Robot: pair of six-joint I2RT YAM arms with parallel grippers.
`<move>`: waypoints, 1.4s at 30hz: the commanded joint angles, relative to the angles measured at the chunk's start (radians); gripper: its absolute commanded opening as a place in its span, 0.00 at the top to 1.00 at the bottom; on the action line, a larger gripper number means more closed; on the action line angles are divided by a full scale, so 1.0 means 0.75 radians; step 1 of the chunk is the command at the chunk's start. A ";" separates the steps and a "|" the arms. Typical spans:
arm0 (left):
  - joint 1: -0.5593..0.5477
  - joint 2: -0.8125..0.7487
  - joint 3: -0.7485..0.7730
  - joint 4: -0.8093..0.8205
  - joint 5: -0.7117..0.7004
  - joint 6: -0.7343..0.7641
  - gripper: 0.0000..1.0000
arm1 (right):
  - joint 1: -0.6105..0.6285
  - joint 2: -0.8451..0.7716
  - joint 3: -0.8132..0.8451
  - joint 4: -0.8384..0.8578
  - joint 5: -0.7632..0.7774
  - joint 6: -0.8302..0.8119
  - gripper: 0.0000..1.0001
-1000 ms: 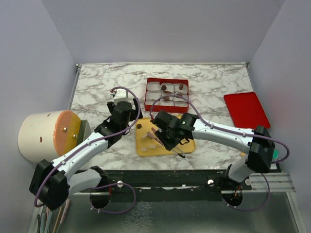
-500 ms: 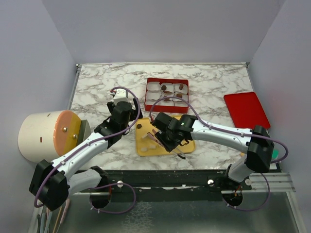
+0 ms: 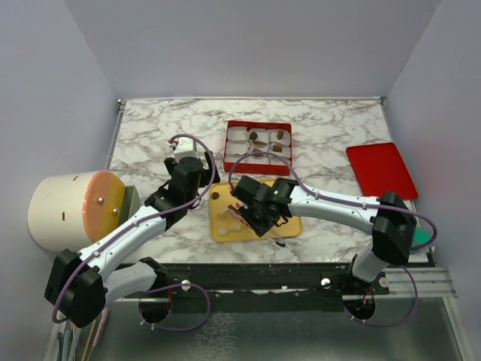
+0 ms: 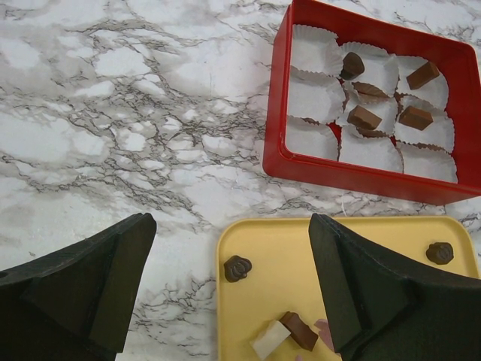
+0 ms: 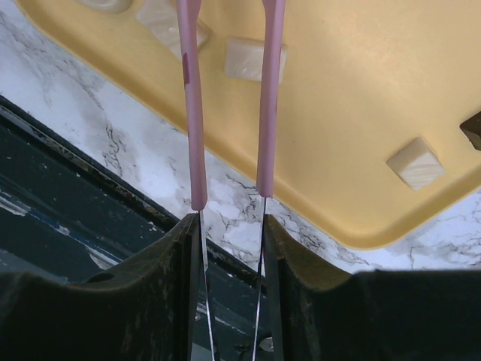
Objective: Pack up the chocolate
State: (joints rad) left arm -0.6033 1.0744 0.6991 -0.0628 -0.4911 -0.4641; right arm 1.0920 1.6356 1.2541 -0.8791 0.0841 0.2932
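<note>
Since a second ago my right arm has sunk a little over the yellow tray (image 4: 361, 263); my left arm has not shifted. The chocolate (image 4: 237, 268) is split between two places. Three brown pieces lie on the tray among pale blocks (image 5: 248, 59), and several more already sit in white paper cups (image 4: 312, 49) inside the red box (image 4: 279, 113), at 12 o'clock from the tray.

My right gripper (image 5: 229, 241) is clamped on a pair of tweezers (image 5: 194, 113) with pink sleeves, pointing down at the tray. Their tips run out of my wrist view, so I cannot tell whether they hold a piece. My left gripper (image 4: 229, 226) hangs with its jaws wide apart and nothing between them, high over the bare table beyond the tray's 10 o'clock corner.

I judge the risk to be in the pinch. The tweezers are springy, and too hard a squeeze could flick a small piece off the tray. The light cups could also tip or drag when I set one down.

Everything stands on a marble-patterned table (image 4: 113, 113). A red lid (image 3: 381, 169) lies at 3 o'clock, well apart from the box. A white drum (image 3: 71, 210) sits off the edge at 9 o'clock, and plain lilac walls (image 3: 248, 45) close in three sides.
</note>
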 commanded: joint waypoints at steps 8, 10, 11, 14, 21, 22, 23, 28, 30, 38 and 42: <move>0.011 -0.029 -0.007 0.001 -0.006 -0.002 0.06 | 0.011 0.079 0.071 0.035 0.030 -0.035 0.59; 0.013 -0.029 -0.009 0.007 -0.002 -0.001 0.06 | 0.011 0.090 0.078 0.037 0.035 -0.038 0.59; 0.013 -0.028 -0.011 0.009 0.000 0.001 0.06 | 0.009 0.096 0.082 0.039 0.038 -0.039 0.59; 0.017 -0.024 -0.012 0.014 0.004 0.003 0.06 | 0.008 0.115 0.096 0.031 0.050 -0.043 0.59; 0.029 -0.020 -0.012 0.024 0.018 0.003 0.06 | 0.000 0.128 0.095 0.008 0.082 -0.029 0.77; 0.030 -0.019 -0.015 0.027 0.019 0.002 0.06 | -0.001 0.128 0.092 0.003 0.087 -0.026 0.83; 0.032 -0.021 -0.014 0.028 0.019 0.001 0.06 | -0.002 0.128 0.090 -0.002 0.095 -0.022 0.88; 0.038 -0.019 -0.010 0.031 0.027 0.001 0.06 | -0.004 0.107 0.089 -0.027 0.119 -0.005 0.96; 0.040 -0.021 -0.007 0.028 0.024 0.001 0.06 | -0.004 0.089 0.106 -0.047 0.133 0.006 0.99; 0.044 -0.034 0.009 0.008 -0.017 -0.020 0.06 | -0.006 0.019 0.229 -0.140 0.250 0.047 0.99; 0.046 -0.039 0.015 -0.006 -0.025 -0.026 0.06 | -0.058 0.022 0.308 -0.143 0.298 0.053 0.98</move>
State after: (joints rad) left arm -0.5755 1.0698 0.6971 -0.0540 -0.4881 -0.4713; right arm 1.0817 1.6855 1.4162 -0.9615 0.2287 0.3138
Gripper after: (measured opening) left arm 0.943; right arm 0.088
